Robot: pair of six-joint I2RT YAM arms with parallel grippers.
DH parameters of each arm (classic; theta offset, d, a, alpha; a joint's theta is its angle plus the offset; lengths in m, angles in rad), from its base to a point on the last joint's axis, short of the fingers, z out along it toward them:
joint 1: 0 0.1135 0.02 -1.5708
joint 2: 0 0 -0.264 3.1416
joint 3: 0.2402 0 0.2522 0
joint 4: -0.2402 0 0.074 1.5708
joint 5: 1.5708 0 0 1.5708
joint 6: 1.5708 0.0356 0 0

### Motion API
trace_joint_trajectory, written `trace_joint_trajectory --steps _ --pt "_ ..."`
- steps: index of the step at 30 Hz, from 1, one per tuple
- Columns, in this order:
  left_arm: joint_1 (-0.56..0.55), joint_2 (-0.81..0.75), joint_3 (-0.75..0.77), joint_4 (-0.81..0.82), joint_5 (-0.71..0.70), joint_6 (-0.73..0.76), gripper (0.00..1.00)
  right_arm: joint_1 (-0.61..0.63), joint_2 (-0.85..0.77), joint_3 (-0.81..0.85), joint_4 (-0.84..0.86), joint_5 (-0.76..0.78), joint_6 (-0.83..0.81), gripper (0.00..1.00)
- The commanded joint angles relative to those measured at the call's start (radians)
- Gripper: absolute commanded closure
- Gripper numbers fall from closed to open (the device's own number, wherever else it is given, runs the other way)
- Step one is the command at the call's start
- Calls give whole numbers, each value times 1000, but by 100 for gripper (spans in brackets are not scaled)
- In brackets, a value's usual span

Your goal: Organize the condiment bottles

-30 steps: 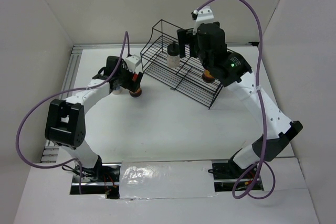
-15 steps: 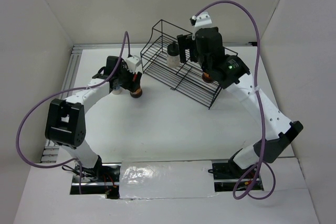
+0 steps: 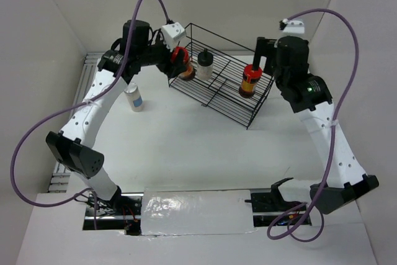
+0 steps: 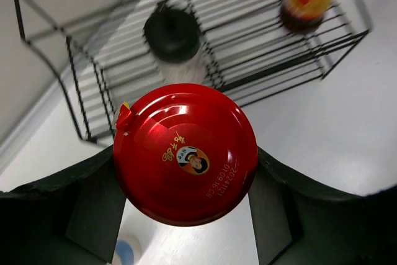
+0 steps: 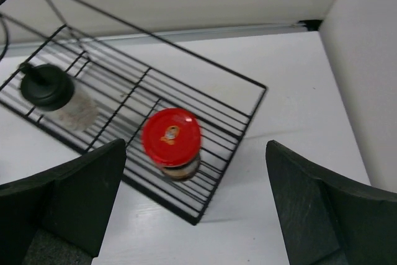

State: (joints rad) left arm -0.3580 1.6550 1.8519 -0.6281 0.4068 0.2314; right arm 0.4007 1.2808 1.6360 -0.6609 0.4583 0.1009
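Observation:
My left gripper is shut on a red-capped jar, held in the air over the left end of the black wire rack. In the left wrist view its red cap sits between my fingers. A pale black-capped jar stands in the rack, also in the left wrist view. The second red-capped jar stands in the rack's right part. My right gripper is open and empty above and behind that jar. The white jar with blue label stands on the table left of the rack.
White walls enclose the table on the left, back and right. A slotted metal rail runs along the table's left edge. Purple cables loop from both wrists.
My left gripper lifted the red-capped jar off the table and carried it up and right to the rack's left end. My right gripper drew back to the right.

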Motion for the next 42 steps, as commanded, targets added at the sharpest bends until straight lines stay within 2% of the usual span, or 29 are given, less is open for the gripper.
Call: trace_joint_trajectory --steps 1,11,17,32,42 --pt "-67 12 127 -24 84 11 100 -68 -51 -28 -32 -32 39 0" --pt "-229 222 385 45 43 -76 100 -187 -112 -143 -25 -102 60 0" --pt "-262 319 492 108 -6 -110 100 -207 -118 -154 -31 -115 68 0" --pt "-291 433 472 225 -71 -69 100 -224 -130 -180 -32 -119 57 0" --pt "-309 465 457 242 -129 -32 100 -234 -135 -180 -45 -118 46 0"
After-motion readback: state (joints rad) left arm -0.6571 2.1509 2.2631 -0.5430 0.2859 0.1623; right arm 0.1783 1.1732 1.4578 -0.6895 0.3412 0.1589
